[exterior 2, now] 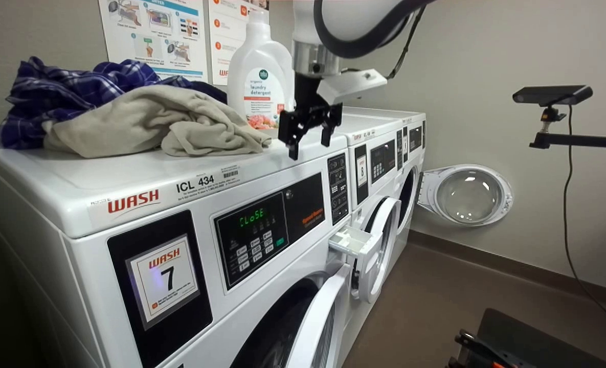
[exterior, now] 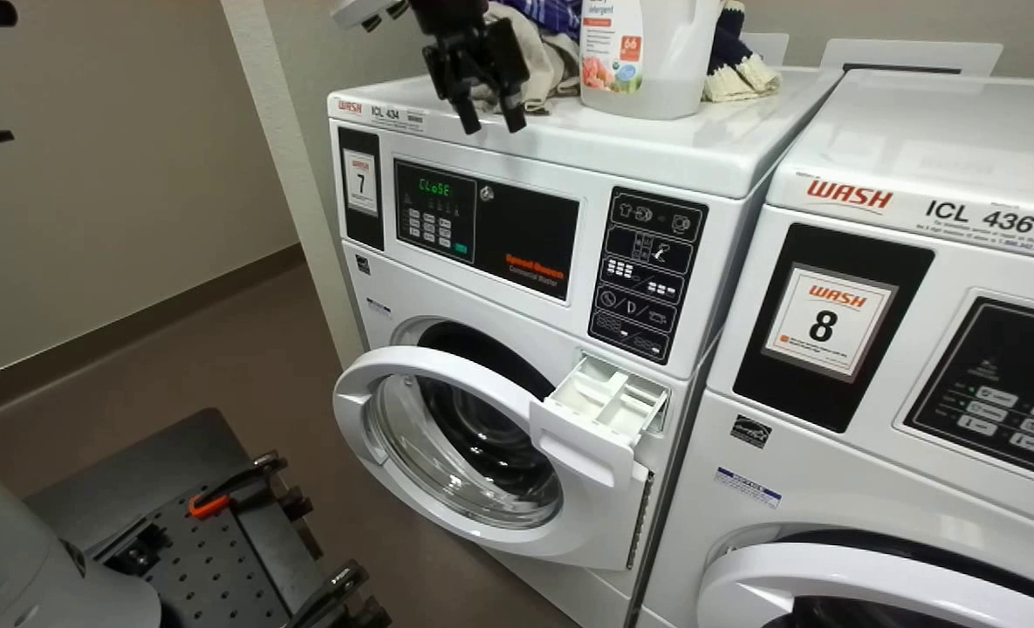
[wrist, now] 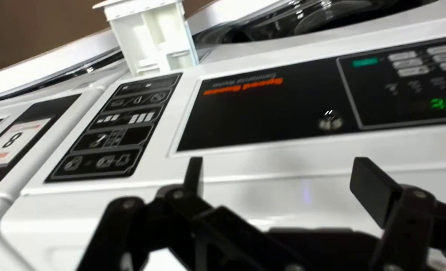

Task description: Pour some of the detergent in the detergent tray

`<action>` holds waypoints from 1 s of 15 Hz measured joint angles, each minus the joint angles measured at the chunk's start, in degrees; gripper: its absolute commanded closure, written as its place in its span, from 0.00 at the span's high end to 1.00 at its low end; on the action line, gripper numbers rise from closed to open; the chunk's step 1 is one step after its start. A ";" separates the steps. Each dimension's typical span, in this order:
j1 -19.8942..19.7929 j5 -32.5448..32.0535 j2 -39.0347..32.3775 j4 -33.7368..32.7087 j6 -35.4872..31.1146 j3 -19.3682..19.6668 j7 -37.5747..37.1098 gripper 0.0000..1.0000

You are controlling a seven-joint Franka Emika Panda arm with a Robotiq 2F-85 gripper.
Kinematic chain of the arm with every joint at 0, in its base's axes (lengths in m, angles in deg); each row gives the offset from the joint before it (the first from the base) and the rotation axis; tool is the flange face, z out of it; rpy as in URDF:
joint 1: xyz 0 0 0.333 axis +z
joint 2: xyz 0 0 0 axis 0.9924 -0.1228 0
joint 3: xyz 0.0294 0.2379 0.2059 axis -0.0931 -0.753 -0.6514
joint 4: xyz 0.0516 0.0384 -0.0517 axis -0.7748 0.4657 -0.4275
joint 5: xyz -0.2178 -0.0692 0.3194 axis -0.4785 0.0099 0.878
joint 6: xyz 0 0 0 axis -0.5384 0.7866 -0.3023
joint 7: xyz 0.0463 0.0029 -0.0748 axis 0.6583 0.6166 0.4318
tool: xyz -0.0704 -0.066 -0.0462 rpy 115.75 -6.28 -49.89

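The detergent is a large translucent white bottle with a printed label, upright on top of washer 7. It shows in both exterior views (exterior: 667, 87) (exterior 2: 254, 66) and is out of the wrist view. The detergent tray is a white drawer with compartments, pulled out of the washer's front (exterior: 608, 394) (exterior 2: 351, 240); it also shows at the top of the wrist view (wrist: 153, 32). My gripper (exterior: 493, 125) (exterior 2: 310, 148) (wrist: 279, 177) points down above the front edge of the washer top, apart from the bottle. Its fingers are wide apart with nothing between them.
A beige cloth (exterior 2: 144, 122) and a blue plaid cloth (exterior 2: 77, 92) lie beside the bottle on washer 7 (exterior: 700, 161). The round washer door (exterior: 447, 358) stands open beside the tray. Washer 8 (exterior: 935, 131) adjoins. A camera on a stand (exterior 2: 553, 95) is near the wall.
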 measured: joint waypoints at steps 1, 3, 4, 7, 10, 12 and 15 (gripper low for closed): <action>-0.61 -1.58 -0.57 -1.98 -0.03 0.45 -0.04 1.00; -1.61 -4.58 -2.44 -6.25 -0.15 1.41 -0.11 1.00; -2.00 -5.89 -3.74 -8.49 -0.22 1.93 -0.13 1.00; -2.74 -8.94 -8.64 -15.02 -1.08 3.89 -0.17 1.00; -2.96 -10.23 -14.51 -21.68 -2.79 6.26 -0.17 1.00; -2.89 -10.30 -18.05 -26.07 -3.69 7.52 -0.16 1.00; -2.65 -10.30 -21.47 -31.72 -3.80 8.40 -0.16 1.00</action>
